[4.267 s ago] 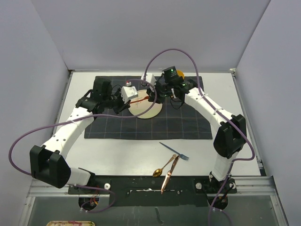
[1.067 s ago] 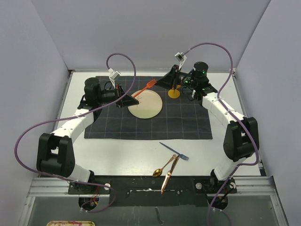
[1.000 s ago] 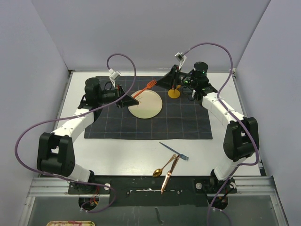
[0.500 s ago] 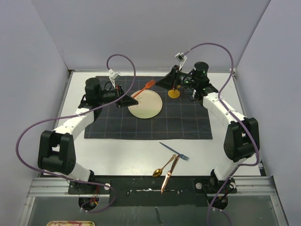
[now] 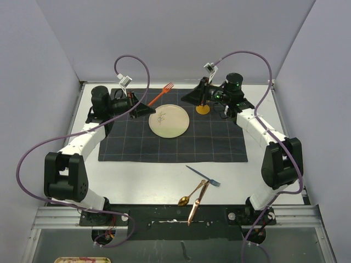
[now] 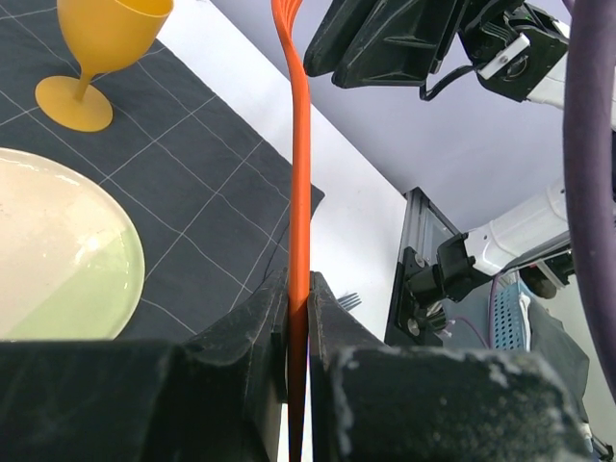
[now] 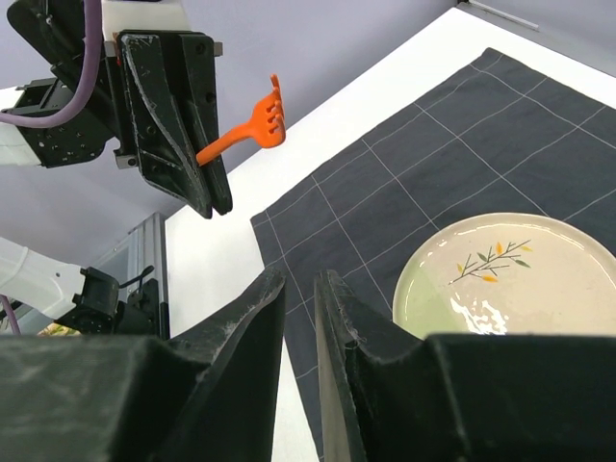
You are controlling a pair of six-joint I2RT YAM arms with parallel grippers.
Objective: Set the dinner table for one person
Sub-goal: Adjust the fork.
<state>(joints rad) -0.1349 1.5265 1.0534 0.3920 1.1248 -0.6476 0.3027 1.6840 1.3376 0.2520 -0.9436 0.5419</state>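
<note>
My left gripper [image 5: 143,108] is shut on the handle of an orange fork [image 5: 160,95], held in the air above the far left part of the dark grey cloth [image 5: 219,142] on the dinner table [image 5: 159,175]. In the left wrist view the fork's handle [image 6: 300,173] rises straight from the pinched jaws of that gripper [image 6: 299,294]. A cream and green plate [image 5: 169,120] lies on the cloth, a yellow goblet [image 5: 203,108] to its right. My right gripper [image 5: 189,97] hovers left of the goblet. Its jaws [image 7: 300,289] stand a narrow gap apart, empty.
A blue fork [image 5: 203,175], a gold spoon [image 5: 188,195] and a copper knife [image 5: 197,202] lie on the white tabletop near the front rail. The two grippers face each other over the plate's far side. Grey walls enclose the table.
My left gripper has risen and the orange fork has moved off the plate's rim toward the far edge. The right arm has moved up.
</note>
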